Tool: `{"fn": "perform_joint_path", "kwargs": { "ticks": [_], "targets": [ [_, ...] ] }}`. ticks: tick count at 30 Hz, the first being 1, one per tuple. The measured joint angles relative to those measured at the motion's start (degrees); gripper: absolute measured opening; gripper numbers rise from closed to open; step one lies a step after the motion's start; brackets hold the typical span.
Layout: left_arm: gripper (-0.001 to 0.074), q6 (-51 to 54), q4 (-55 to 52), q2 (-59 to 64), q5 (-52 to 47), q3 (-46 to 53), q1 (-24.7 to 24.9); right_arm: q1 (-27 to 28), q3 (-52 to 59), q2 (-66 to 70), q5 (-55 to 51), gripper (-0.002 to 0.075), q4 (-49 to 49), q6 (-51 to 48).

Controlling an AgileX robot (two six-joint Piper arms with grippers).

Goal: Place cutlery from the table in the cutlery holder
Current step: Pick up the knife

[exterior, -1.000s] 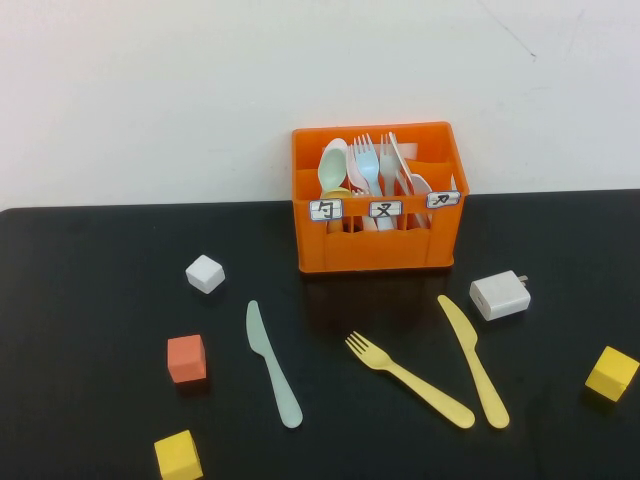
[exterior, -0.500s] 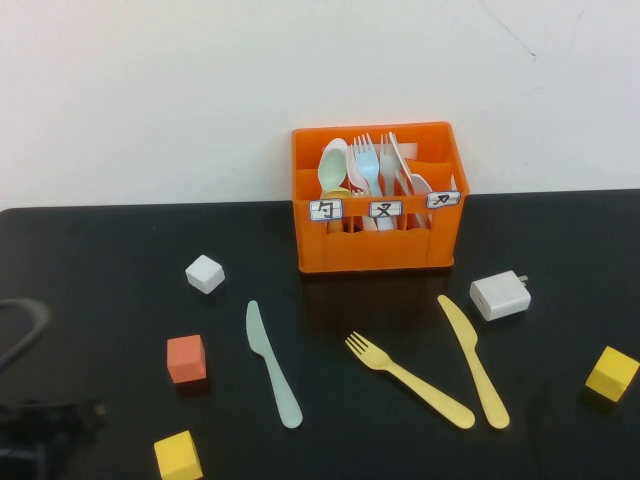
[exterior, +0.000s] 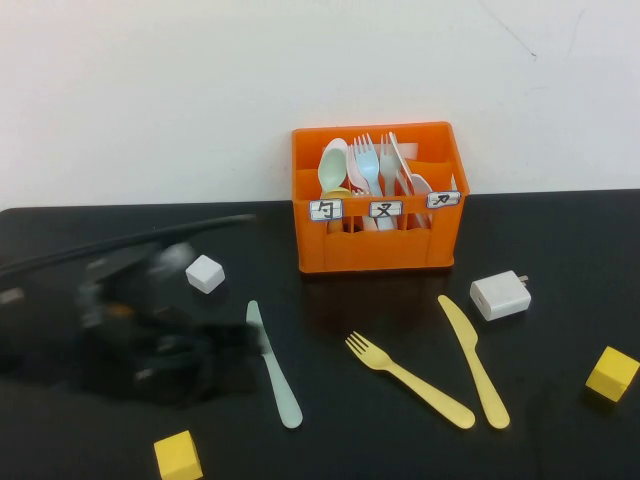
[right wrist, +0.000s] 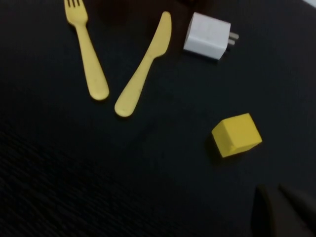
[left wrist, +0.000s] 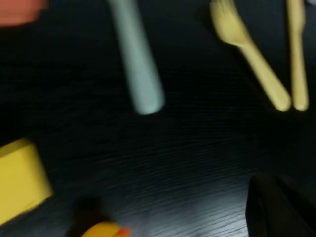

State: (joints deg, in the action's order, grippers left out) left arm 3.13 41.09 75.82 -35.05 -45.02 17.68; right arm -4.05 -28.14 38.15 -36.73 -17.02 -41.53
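Three views: one raised, two wrist-mounted.
High: angled down from robot's side at black table (exterior: pixel 560 230), orange cutlery holder (exterior: pixel 378 250) at back wall. Left wrist: close over mint knife (left wrist: pixel 136 64) (blurred). Right wrist: higher, over yellow fork (right wrist: pixel 88 54), yellow knife (right wrist: pixel 143 66), both shared with all views.

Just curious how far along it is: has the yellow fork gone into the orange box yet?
No, the yellow fork lies flat on the black table, in front of the orange box and beside the yellow knife.

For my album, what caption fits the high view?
Left arm's shut left gripper sweeps in beside the mint-green knife; yellow fork, yellow knife and orange cutlery holder wait.
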Motion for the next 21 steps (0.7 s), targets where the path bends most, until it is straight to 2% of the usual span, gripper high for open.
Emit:
{"fn": "perform_joint_path", "kwargs": {
  "ticks": [3,7,12,15,18,21],
  "targets": [
    [-0.0001,-5.02,-5.4,5.88,0.15,-5.48,5.28,0.0,0.65,0.0,0.0,-0.0002,0.0,-0.12],
    [-0.0001,-21.41,-22.06,13.2,-0.22,-12.25,9.88,0.0,1.12,0.0,0.0,-0.0002,-0.12,-0.2],
    [-0.0001,-43.84,-40.42,20.65,-3.0,-18.11,12.88,0.0,1.12,0.0,0.22,-0.0002,-0.34,-0.2],
    [0.0006,-53.54,-46.6,24.79,-5.66,-20.73,13.57,0.0,1.12,0.0,0.22,-0.0002,-0.34,-0.2],
    [0.006,-56.7,-48.19,28.62,-6.66,-22.88,13.57,0.0,1.12,0.0,0.22,-0.0002,-0.62,-0.2],
    [0.0183,-57.54,-47.93,32.18,-7.59,-24.98,13.57,0.0,1.12,0.0,0.22,-0.0002,-0.84,-0.2]
  ]
}}
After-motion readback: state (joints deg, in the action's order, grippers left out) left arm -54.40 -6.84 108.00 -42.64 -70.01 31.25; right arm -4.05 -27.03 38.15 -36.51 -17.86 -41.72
